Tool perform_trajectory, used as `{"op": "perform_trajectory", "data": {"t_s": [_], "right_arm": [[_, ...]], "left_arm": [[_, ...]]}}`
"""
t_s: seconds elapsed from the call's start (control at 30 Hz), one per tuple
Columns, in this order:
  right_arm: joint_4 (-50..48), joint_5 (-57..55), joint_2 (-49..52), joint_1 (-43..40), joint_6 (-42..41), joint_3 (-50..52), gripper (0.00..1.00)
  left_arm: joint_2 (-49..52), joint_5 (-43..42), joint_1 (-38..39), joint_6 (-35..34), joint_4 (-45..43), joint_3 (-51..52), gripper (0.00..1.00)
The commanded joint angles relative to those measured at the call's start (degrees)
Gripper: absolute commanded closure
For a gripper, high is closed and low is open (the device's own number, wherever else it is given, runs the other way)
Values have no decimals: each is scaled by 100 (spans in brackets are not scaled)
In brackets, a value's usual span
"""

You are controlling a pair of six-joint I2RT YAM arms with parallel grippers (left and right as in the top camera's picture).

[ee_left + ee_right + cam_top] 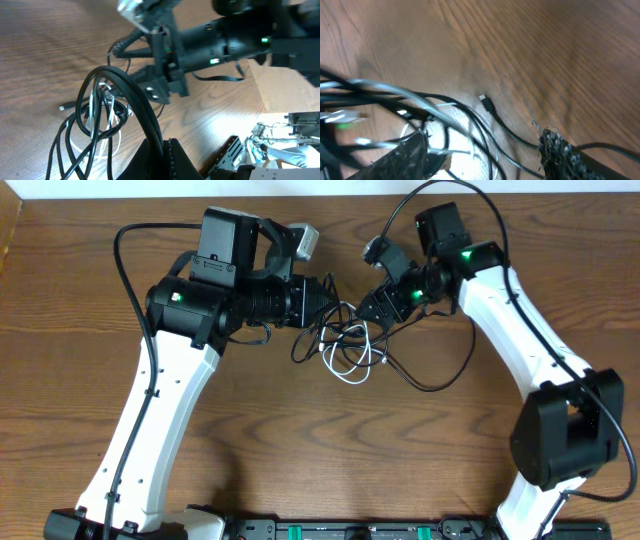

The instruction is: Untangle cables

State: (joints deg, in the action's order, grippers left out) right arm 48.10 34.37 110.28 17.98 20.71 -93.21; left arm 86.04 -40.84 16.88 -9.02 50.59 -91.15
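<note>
Overhead: high, straight down on table point(300, 450), whole scene. Left wrist: close, looking forward past left gripper point(160, 150) at cables point(135, 97). Right wrist: closer, down between right gripper point(482, 140) fingers, same cables.

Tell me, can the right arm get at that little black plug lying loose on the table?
Probably yes. The right gripper is open and the black plug lies uncovered on the table just ahead of it; the tangled cables crowd only one side.

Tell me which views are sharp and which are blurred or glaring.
Overhead: sharp, evenly lit, the cables clear. Left wrist: bright glare on the table, nearest black cable soft. Right wrist: cables smeared by blur at left, only the small plug fairly crisp.
</note>
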Motion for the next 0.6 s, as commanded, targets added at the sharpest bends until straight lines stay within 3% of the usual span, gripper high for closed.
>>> {"op": "perform_trajectory", "data": {"t_s": [0.0, 0.2, 0.3, 0.5, 0.57], "right_arm": [[-120, 118, 238, 197, 55, -68, 32], [-529, 118, 516, 372, -350, -68, 37], [-822, 116, 525, 428, -833, -70, 51], [-1062, -127, 505, 404, -1480, -70, 95], [-1008, -295, 463, 302, -1690, -72, 99]], "left_arm": [[-55, -181, -15, -24, -11, -114, 92], [-55, -179, -15, -24, -11, -114, 92], [-52, -179, -15, -24, -11, -111, 92], [-52, 15, -15, -24, -9, -111, 92], [-52, 315, -15, -22, -7, -107, 92]]}}
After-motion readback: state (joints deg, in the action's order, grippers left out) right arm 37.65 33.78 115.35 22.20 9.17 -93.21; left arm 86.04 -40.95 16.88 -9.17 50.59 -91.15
